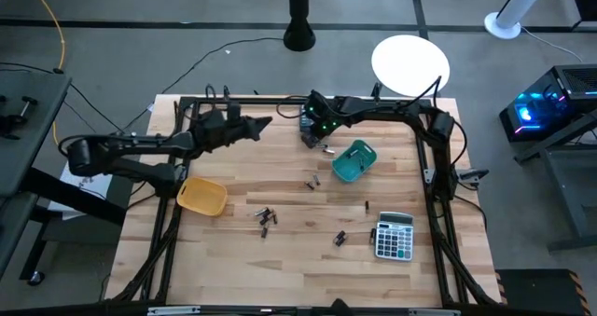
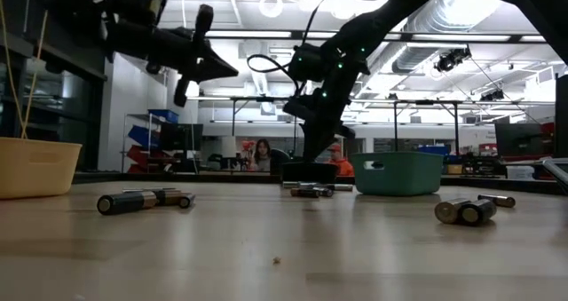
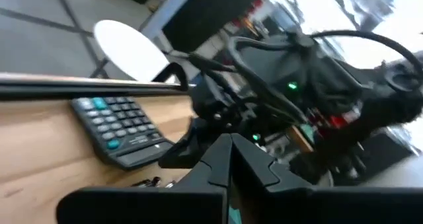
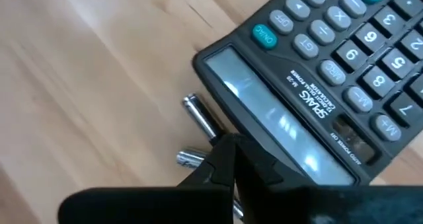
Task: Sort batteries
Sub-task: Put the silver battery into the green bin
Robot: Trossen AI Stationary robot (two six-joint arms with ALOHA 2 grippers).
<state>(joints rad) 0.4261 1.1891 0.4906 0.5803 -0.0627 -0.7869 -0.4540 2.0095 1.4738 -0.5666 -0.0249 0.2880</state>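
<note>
**Sorting barely begun**

Most batteries (image 1: 266, 216) lie loose on the table (image 1: 233, 260) nearer than the teal tray (image 1: 354, 160) — unsorted. Beyond it, right claw (image 1: 309, 135) clenched empty by the dark calculator (image 4: 310, 85); left claw (image 1: 266, 123) clenched, raised.

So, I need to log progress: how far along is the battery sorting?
Little looks done: nothing can be seen inside the yellow tray, and only a couple of batteries in the teal tray. In hand: the right gripper, shut, is down by the dark calculator and two batteries; the left gripper is shut, raised. Left: loose batteries mid-table and near the grey calculator.
</note>
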